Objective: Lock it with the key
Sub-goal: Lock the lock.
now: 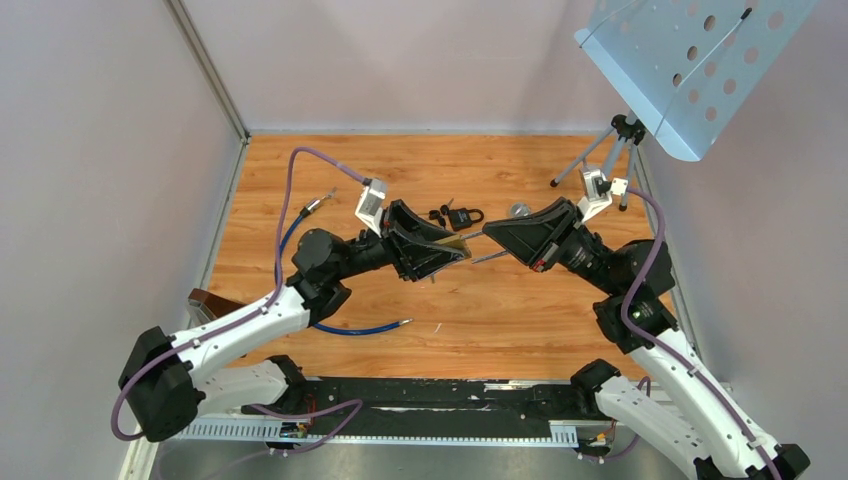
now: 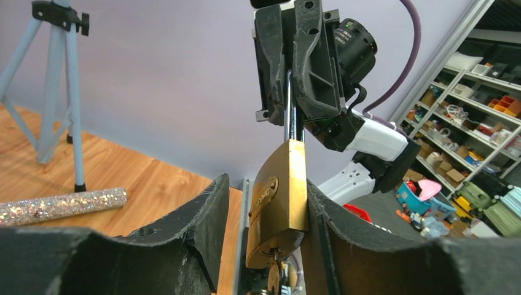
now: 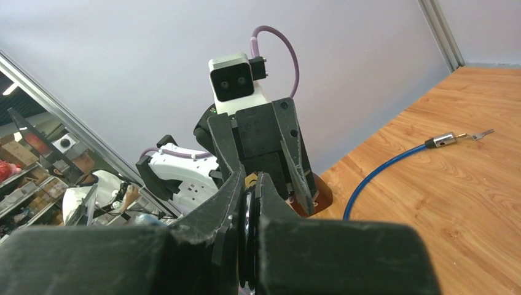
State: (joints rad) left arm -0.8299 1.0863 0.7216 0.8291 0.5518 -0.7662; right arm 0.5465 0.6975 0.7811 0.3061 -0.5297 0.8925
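Padlock [image 2: 279, 190], brass, is clamped between the left jaws, long axis pointing straight out from them. Its shackle [image 2: 295, 126] runs into the right jaws, closed on it directly opposite. A key [image 2: 274, 284] seems seated at the padlock's inner end.

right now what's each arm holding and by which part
The left jaws clamp the brass padlock by its body; the right jaws pinch its shackle.

Top view looks down from above and behind over the whole table [image 1: 500, 320]; wrist views face each other closely, sharing the padlock [image 2: 279, 203] between them.
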